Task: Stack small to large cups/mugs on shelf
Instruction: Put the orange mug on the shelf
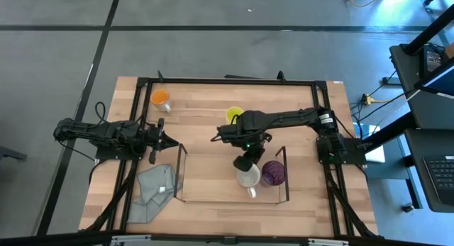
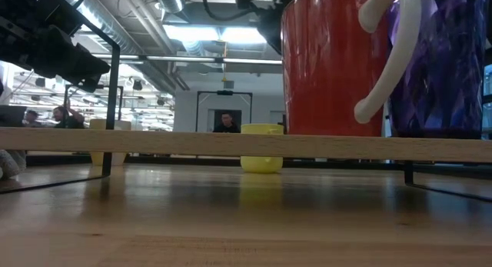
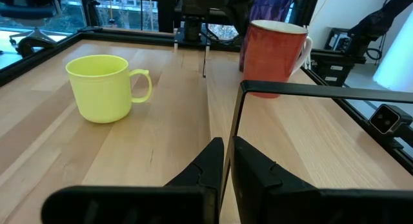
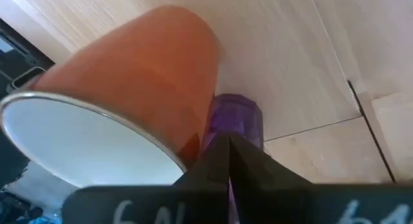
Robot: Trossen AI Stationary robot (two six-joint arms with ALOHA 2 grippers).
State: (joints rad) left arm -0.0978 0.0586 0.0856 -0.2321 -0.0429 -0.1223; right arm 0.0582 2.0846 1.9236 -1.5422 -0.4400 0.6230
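The right gripper [image 1: 243,163] hangs over the shelf [image 1: 181,176] with its fingers together and holds nothing. Just below it stands the white mug [image 1: 248,177], red outside, touching or nearly touching the purple tumbler [image 1: 273,173]. They stand side by side at one end of the shelf, probably so that the row grows by size. The yellow mug [image 1: 234,115] waits on the desk [image 1: 206,104] behind the right arm, and the orange cup [image 1: 161,98] stands farther away. The left gripper [image 1: 170,140], nearly closed, grips the black frame at the shelf's other end.

A crumpled grey cloth [image 1: 154,191] lies on the wooden table [image 1: 213,108]
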